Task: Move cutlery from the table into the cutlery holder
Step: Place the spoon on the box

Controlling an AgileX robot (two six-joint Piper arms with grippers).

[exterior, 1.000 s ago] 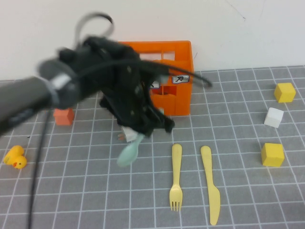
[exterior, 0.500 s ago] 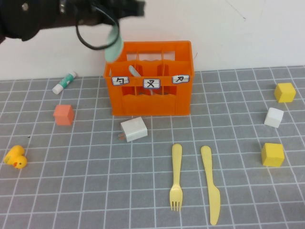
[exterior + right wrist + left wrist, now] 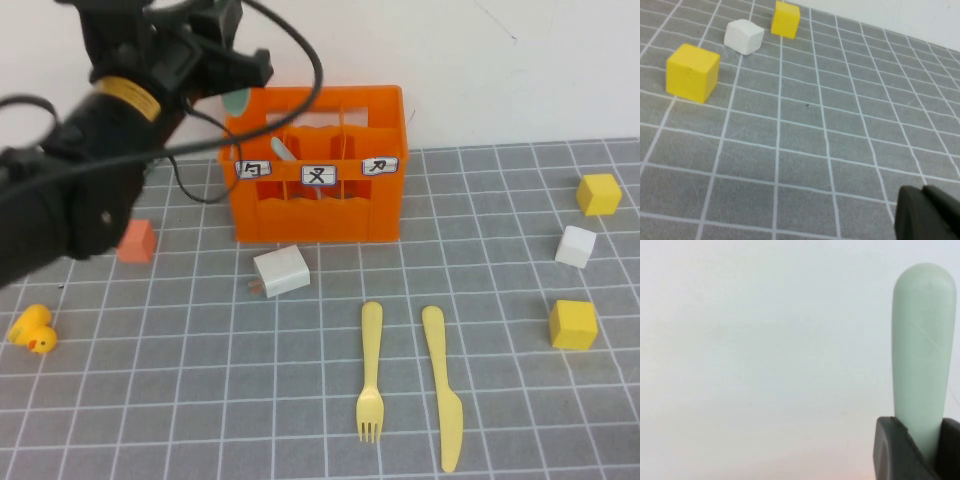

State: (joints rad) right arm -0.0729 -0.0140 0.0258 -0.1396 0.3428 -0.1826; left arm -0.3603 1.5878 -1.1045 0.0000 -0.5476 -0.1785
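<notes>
Above the cutlery holder's (image 3: 318,210) left rear, left gripper (image 3: 912,450) jaws clamped on mint-green spoon (image 3: 922,350); right gripper (image 3: 927,215) closed, empty.

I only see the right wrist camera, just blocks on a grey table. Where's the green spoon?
Observer: The left gripper is shut on the spoon, up above the orange crate's back left corner.
Operator: My right gripper is shut, low over the table. Is anything in the crate?
Observer: Yes, a grey piece of cutlery stands in its middle compartment.
Operator: What's not put away yet?
Observer: A yellow fork and a yellow knife lie side by side on the table in front of the crate.
</notes>
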